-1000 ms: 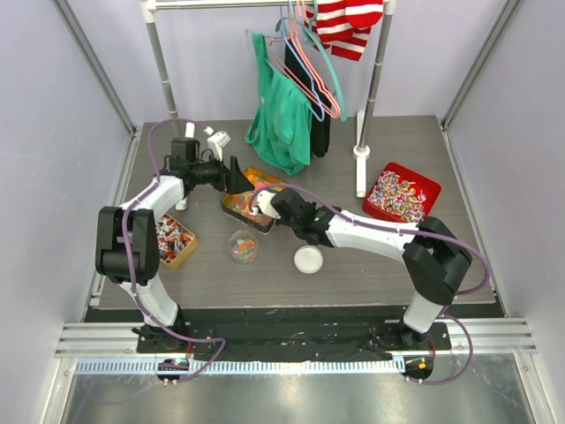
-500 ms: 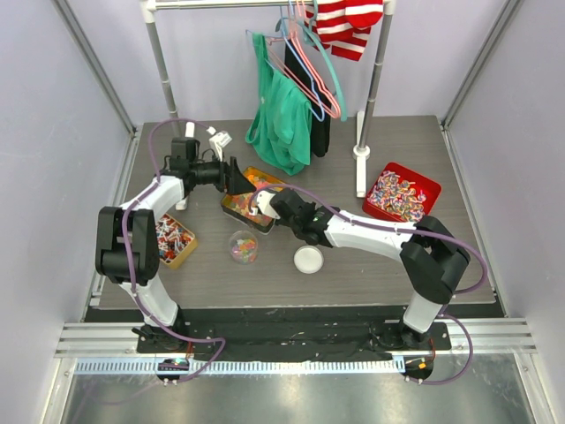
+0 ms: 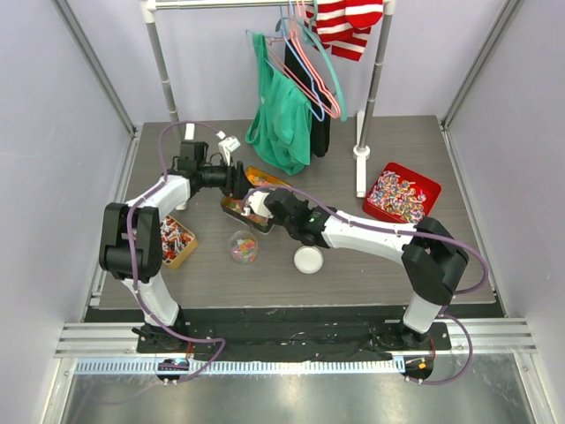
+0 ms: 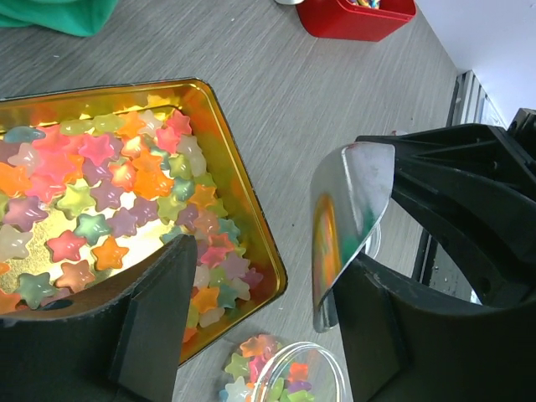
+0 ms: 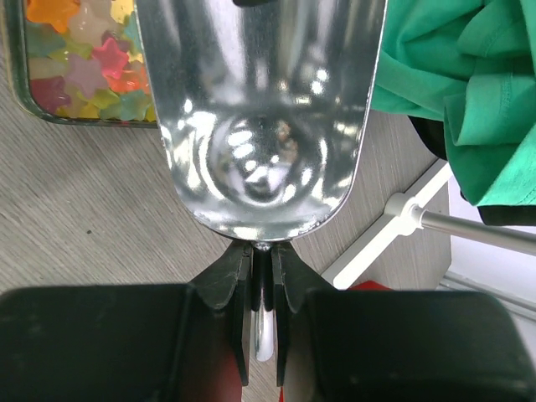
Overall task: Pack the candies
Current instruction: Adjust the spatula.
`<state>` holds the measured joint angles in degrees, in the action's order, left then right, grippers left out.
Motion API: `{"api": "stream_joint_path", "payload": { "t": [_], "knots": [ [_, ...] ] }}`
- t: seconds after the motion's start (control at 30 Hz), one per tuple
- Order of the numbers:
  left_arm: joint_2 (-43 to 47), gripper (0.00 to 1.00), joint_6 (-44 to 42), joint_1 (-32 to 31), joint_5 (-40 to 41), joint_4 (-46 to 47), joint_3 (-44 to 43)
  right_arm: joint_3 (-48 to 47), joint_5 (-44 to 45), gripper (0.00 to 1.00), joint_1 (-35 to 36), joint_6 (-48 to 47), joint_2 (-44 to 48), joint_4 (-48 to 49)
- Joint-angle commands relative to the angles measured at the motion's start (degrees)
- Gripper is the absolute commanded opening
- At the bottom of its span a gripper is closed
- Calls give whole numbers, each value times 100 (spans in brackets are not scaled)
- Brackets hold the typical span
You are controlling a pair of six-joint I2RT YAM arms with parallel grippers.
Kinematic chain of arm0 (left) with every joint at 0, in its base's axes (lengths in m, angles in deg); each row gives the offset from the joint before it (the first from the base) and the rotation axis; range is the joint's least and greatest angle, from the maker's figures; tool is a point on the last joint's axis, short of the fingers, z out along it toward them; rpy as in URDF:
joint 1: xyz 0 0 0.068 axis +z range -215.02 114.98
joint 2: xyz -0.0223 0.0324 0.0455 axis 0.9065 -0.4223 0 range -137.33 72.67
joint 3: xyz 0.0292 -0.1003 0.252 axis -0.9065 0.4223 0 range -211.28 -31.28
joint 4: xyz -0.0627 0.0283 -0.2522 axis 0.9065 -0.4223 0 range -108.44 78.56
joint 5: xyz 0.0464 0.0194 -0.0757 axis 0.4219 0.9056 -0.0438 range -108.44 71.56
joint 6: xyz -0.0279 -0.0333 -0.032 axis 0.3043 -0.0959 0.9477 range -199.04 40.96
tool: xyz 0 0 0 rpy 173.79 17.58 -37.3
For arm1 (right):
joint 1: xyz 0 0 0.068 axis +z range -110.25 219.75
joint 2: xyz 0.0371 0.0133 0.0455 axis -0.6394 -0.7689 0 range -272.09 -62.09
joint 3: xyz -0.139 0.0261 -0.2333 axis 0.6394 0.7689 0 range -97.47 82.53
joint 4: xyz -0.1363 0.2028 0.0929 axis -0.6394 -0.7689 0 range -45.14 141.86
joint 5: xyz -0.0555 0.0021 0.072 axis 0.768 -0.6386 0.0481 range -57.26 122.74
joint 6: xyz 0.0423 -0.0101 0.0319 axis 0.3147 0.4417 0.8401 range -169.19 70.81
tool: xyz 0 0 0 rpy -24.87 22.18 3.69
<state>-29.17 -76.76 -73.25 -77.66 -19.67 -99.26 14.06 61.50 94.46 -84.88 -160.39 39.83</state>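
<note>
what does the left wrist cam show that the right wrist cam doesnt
Left wrist only: the partly filled glass jar and the scoop seen from the side. Right wrist only: the scoop's empty bowl, its handle pinched in the right tool, and a white rack base. Both: the scoop, the gold tin of star candies, and green cloth.

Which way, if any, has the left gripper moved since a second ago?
Yes. The left gripper edged slightly right, toward the hanging green shirt, farther over the gold tin.
</note>
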Motion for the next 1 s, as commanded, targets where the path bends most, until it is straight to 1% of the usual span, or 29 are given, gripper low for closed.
{"api": "stream_joint_path", "payload": {
  "t": [0.0, 0.1, 0.13, 0.2, 0.23, 0.3, 0.33, 0.37, 0.43, 0.47, 0.53, 0.57, 0.7, 0.73, 0.77, 0.83, 0.97],
  "knots": [
    [-37, 65, -123, -30, -142, -30, -242, -167, -89, 1, 109, 0, 206, 271],
    [-37, 52, -140, -21, -177, -47, -241, -106, -107, 1, 153, -9, 250, 359],
    [-37, 42, -149, -21, -195, -56, -250, -97, -98, 1, 153, 0, 285, 377],
    [-55, 32, -167, -21, -248, -91, -285, -97, -124, 1, 162, 0, 303, 394],
    [-99, 22, -202, -21, -343, -187, -294, -88, -159, 1, 153, 0, 320, 395],
    [-151, 14, -350, -38, -449, -336, -408, -88, -247, 1, 162, 26, 391, 403],
    [-213, 3, -412, -30, -598, -590, -461, -88, -265, 1, 171, 9, 408, 403],
    [-248, 0, -570, -38, -660, -688, -522, -88, -282, 1, 171, 9, 434, 403],
    [-379, 0, -650, -47, -827, -864, -654, -97, -291, 1, 162, -26, 452, 395],
    [-441, 0, -824, -47, -1011, -1134, -715, -97, -291, 1, 162, -44, 470, 403],
    [-599, 0, -1001, -38, -1152, -1382, -899, -70, -309, 1, 153, -105, 513, 403],
    [-643, 0, -1211, -38, -1266, -1705, -953, -36, -370, 1, 144, -114, 557, 403],
    [-811, 0, -1502, -47, -1373, -2103, -1146, -123, -887, 1, 57, 105, 786, 202],
    [-837, 0, -1538, -56, -1390, -2156, -1173, -158, -976, 7, 48, 157, 804, 158],
    [-872, 0, -1590, -56, -1408, -2217, -1199, -210, -1020, 19, 48, 175, 830, 62],
    [-890, 0, -1713, -74, -1460, -2394, -1270, -229, -1065, 22, 48, 184, 857, 43],
    [-986, 0, -1968, -100, -1531, -2736, -1392, -255, -1143, 23, 48, 228, 883, 61]
  ]
}}
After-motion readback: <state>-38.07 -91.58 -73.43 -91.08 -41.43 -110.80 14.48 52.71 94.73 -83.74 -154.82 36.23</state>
